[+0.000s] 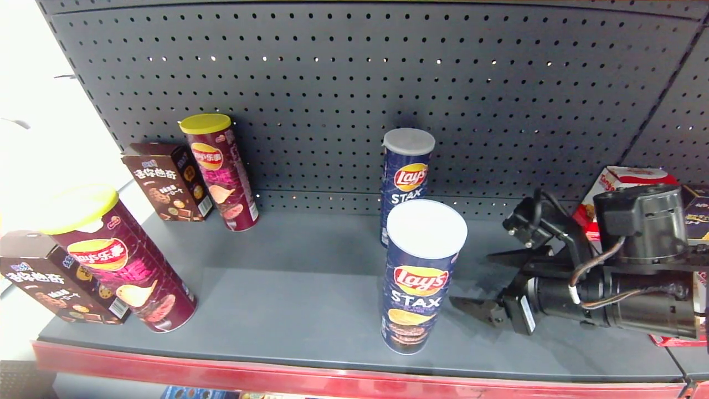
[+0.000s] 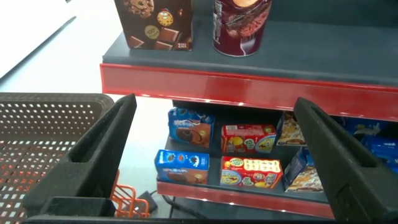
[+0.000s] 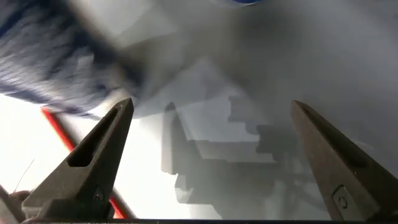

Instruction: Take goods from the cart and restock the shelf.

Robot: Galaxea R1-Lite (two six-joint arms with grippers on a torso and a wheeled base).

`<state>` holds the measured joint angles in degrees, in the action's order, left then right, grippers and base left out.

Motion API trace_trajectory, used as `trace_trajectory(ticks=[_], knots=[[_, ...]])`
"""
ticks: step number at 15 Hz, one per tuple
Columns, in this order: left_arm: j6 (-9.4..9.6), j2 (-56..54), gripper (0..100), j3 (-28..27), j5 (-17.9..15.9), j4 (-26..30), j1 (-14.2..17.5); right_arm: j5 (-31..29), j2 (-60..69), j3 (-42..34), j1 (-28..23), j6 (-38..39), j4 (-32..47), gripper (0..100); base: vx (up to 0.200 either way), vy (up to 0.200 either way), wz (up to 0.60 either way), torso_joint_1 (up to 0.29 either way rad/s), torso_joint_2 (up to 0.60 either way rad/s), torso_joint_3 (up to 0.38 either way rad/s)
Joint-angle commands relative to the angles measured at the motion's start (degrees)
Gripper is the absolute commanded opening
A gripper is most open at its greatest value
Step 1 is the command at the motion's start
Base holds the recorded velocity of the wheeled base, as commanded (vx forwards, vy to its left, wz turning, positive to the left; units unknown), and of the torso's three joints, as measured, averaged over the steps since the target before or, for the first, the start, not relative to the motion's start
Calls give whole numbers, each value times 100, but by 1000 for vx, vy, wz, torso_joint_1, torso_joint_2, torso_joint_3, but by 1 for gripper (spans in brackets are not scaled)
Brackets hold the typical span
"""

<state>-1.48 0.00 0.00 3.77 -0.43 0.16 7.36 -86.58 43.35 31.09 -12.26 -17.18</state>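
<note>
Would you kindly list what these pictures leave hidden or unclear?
- Head view: the red-and-white box is mostly hidden behind the right arm.
- Right wrist view: the blue can is blurred; its print is unreadable.
- Left wrist view: the cart is cut off by the edge and the left gripper; contents unseen.

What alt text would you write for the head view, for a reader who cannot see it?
The open right gripper is beside the front blue can on a grey shelf, a rear blue can behind it. Farther left stand a near maroon can and far maroon can, each beside a brown box.
</note>
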Motion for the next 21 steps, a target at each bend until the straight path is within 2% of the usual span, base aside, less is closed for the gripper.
trace_trajectory(ticks=[1,4,5,6,9,13,16,17,18,19,20,21], knots=[[-2,9,100,0,1,-1,2,11,589,200,-569,5,-49,100,0,0,0,0,0,0],[7,9,100,0,-8,-1,2,11,1486,68,-1289,5,-58,100,0,0,0,0,0,0],[7,9,100,0,-8,-1,2,11,1565,24,-1342,-4,-58,100,0,0,0,0,0,0],[7,9,100,0,-8,-1,2,20,2277,-336,-1667,-4,-58,100,0,0,0,0,0,0],[7,9,100,0,1,-1,2,-86,3710,-978,-2115,-13,-58,100,0,0,0,0,0,0],[7,9,100,0,-8,-1,2,-719,5766,-1971,-2203,-22,127,100,0,0,0,0,0,0],[7,9,100,0,1,-1,2,-789,7392,-2709,-2212,13,1182,100,0,0,0,0,0,0],[7,9,100,0,1,-1,2,-807,8113,-3025,-2221,330,1753,100,0,0,0,0,0,0],[16,9,100,0,-8,-1,2,-824,8148,-3201,-2221,550,1726,100,0,0,0,0,0,0],[-2,9,100,0,1,-1,2,-903,8113,-3597,-2230,796,1173,100,0,0,0,0,0,0],[-2,9,100,0,-8,-1,2,-956,8113,-4194,-2221,848,1050,100,0,0,0,0,0,0],[7,9,100,0,-8,-1,2,-1000,8104,-4335,-2230,892,1085,100,0,0,0,0,0,0]])
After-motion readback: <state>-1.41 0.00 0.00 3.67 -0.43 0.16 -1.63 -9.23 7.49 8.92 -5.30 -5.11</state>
